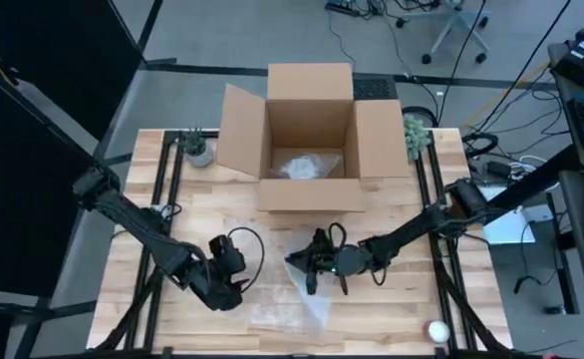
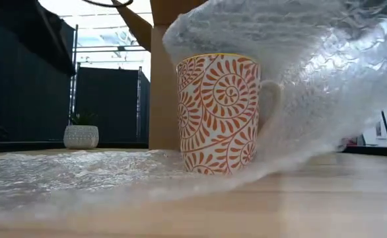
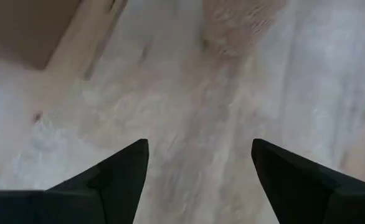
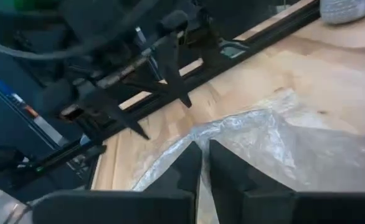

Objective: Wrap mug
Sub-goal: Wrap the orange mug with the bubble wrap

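Now, left gripper (image 1: pixel 234 282) spread, idle near table's (image 1: pixel 392 319) front edge. Mug (image 2: pixel 218 114) upright mid-front, under bubble wrap (image 1: pixel 307 299) pinched by my right gripper (image 1: pixel 313 267). I'd draw the sheet over slowly, keeping the mug from tipping.

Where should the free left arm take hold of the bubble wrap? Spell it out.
Grip the flat loose edge of the bubble wrap lying on the table, coming down from above. The left gripper, jaws open, hangs beside it; the right gripper already pinches the raised part.
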You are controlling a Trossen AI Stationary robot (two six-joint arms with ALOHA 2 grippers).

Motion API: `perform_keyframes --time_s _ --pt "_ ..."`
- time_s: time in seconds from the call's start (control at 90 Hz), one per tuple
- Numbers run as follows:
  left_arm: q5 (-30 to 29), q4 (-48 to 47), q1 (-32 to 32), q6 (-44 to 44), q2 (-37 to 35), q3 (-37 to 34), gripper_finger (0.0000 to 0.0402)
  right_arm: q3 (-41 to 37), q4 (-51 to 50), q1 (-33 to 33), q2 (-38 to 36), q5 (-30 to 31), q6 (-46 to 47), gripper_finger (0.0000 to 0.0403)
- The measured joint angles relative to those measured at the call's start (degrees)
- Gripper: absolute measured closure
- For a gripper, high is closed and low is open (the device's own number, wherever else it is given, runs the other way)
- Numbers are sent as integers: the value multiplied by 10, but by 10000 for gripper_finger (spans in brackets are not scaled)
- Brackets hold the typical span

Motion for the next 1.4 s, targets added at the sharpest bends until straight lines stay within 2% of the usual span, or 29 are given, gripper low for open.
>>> perform_keyframes --time_s 0.233,0.5,0.733,1.022,1.4 --pt "-27 40 29 72 0 25 128 103 -58 -4 62 -80 -70 301" --pt "-27 129 53 135 0 26 128 181 -232 -3 75 -82 -124 247" --pt "-25 152 67 161 11 6 128 191 -239 -3 75 -81 -143 241" --pt "-10 152 75 161 71 0 128 191 -239 -3 73 -83 -150 242" --pt "-7 146 75 162 100 -1 128 191 -279 2 -6 -83 -173 243"
